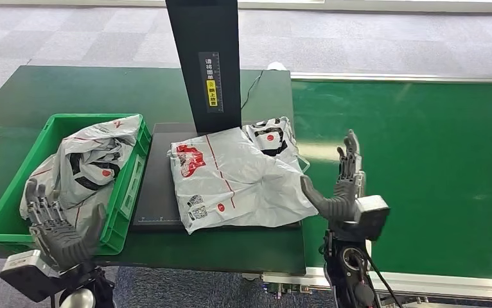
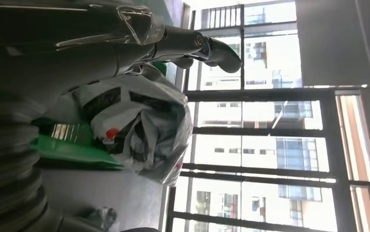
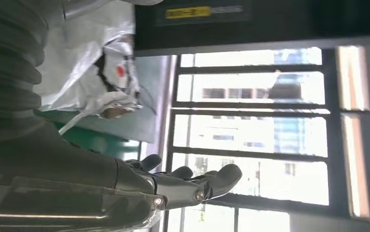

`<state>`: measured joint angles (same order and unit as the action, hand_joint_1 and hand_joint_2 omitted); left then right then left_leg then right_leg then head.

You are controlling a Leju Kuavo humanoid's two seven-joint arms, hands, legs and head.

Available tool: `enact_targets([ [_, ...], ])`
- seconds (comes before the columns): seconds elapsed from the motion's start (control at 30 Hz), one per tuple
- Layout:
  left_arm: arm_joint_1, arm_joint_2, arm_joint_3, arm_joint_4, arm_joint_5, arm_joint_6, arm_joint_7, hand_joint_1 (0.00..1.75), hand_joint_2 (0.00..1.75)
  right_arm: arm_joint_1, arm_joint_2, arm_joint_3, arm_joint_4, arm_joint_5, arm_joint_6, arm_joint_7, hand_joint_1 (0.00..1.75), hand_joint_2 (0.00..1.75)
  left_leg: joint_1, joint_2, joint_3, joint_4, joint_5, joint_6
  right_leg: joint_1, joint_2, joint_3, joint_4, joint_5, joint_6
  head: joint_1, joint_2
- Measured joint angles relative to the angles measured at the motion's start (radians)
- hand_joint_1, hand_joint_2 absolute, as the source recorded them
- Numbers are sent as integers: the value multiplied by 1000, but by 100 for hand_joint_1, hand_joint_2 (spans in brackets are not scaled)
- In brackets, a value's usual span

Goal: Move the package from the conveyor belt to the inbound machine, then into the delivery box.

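While the grey-and-white plastic mailer package [image 1: 234,176] lies flat on the black scanning plate of the inbound machine [image 1: 157,192], right at the foot of its tall black post [image 1: 206,61], both arms hang back empty. The right robot hand [image 1: 345,186] hovers just beside the package's edge, over the green conveyor belt [image 1: 423,160], fingers spread, holding nothing. The left robot hand [image 1: 57,224] sits at the near corner of the green plastic delivery box [image 1: 128,186], fingers splayed and released too. Inside that box there's a second crumpled grey mailer bag [image 1: 92,160]. From the left wrist view the bag [image 2: 139,125] bulges above the rim, though whether the fingers [image 2: 212,48] brush it is hard to tell. Dark green worktop [image 1: 38,90] under it all.
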<state>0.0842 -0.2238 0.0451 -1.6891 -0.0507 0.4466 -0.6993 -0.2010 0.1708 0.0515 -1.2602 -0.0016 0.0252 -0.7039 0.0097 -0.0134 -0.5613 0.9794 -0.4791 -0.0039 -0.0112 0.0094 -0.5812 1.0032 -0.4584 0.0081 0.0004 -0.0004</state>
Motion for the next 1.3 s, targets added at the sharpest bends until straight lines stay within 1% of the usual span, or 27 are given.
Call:
enact_targets([
  [0.1, 7, -2, -2, -35, -30, 23, 0, 0, 175, 80, 64, -60, -193, -100, 34, -1, 0, 175, 0, 0, 0, 0, 0, 0, 0, 0, 0, 0, -1, 0, 0, 0],
  [0.2, 6, -2, -31, -38, -85, 49, -1, 0, 175, 142, 111, -115, -326, -225, 6, -1, 0, 175, 0, 0, 1, 0, 0, 0, 0, 0, 1, 0, -1, 0, 0, 0],
  [0.3, -9, -1, -82, -26, -148, 81, 0, 0, 175, 181, 137, -171, -382, -326, -21, 0, 0, 175, -1, 1, 2, 0, -1, 0, -1, 1, 1, -1, 0, 0, 0, 0],
  [0.43, -52, 2, -146, 6, -223, 99, 11, 0, 175, 196, 152, -240, -376, -346, -7, 1, 0, 175, -1, 1, 2, 0, -1, 0, -1, 0, 2, -1, 0, 0, 0, 0],
  [0.5, -91, 6, -172, 26, -258, 97, 39, 0, 175, 195, 153, -265, -360, -353, 0, 2, 0, 175, -1, 1, 2, 0, -1, 0, -1, 0, 2, -1, 0, 0, 1, 0],
  [0.63, -207, 21, -228, 103, -389, 49, 149, 0, 175, 183, 153, -303, -309, -353, 20, 3, 0, 175, 0, 1, 3, 0, 0, 1, -1, 0, 3, 0, 1, 0, 1, 0],
  [0.67, -232, 24, -242, 123, -409, 41, 165, 0, 175, 179, 153, -310, -298, -351, 23, 3, 0, 175, 0, 1, 3, 0, 0, 1, -1, 1, 3, 0, 1, 0, 1, 0],
  [0.73, -264, 27, -262, 153, -423, 35, 177, 0, 175, 174, 154, -321, -281, -349, 24, 4, 0, 175, -1, 2, 3, 0, 0, 1, -1, 1, 3, 0, 1, 0, 1, 0],
  [0.83, -293, 32, -278, 182, -437, 30, 188, 0, 175, 171, 154, -332, -265, -348, 25, 4, 0, 175, -1, 2, 2, 1, 0, 1, -1, 1, 1, 0, 1, 0, 0, 0],
  [0.93, -342, 37, -306, 242, -514, 5, 233, 0, 175, 168, 154, -337, -254, -350, 28, 4, 0, 175, -1, 0, 1, 1, 0, 1, -1, 0, 1, 0, 1, 0, 1, 0],
  [1.0, -392, 37, -331, 308, -569, -10, 268, 0, 175, 164, 154, -340, -248, -353, 34, 4, 0, 175, -1, 1, 1, 1, 0, 1, -1, 0, 1, 0, 1, 0, 1, 0],
  [1.1, -477, 35, -357, 427, -601, -30, 299, 0, 175, 161, 154, -342, -241, -355, 39, 4, 0, 175, -1, 2, 2, 1, 1, 1, -1, 1, 1, 0, 2, 0, 1, 0],
  [1.3, -672, 34, -372, 715, -667, -47, 355, 0, 175, 162, 154, -344, -240, -363, 42, 4, 0, 175, -1, 2, 2, 1, 1, 1, -1, 1, 1, 0, 3, 0, 0, 0],
])
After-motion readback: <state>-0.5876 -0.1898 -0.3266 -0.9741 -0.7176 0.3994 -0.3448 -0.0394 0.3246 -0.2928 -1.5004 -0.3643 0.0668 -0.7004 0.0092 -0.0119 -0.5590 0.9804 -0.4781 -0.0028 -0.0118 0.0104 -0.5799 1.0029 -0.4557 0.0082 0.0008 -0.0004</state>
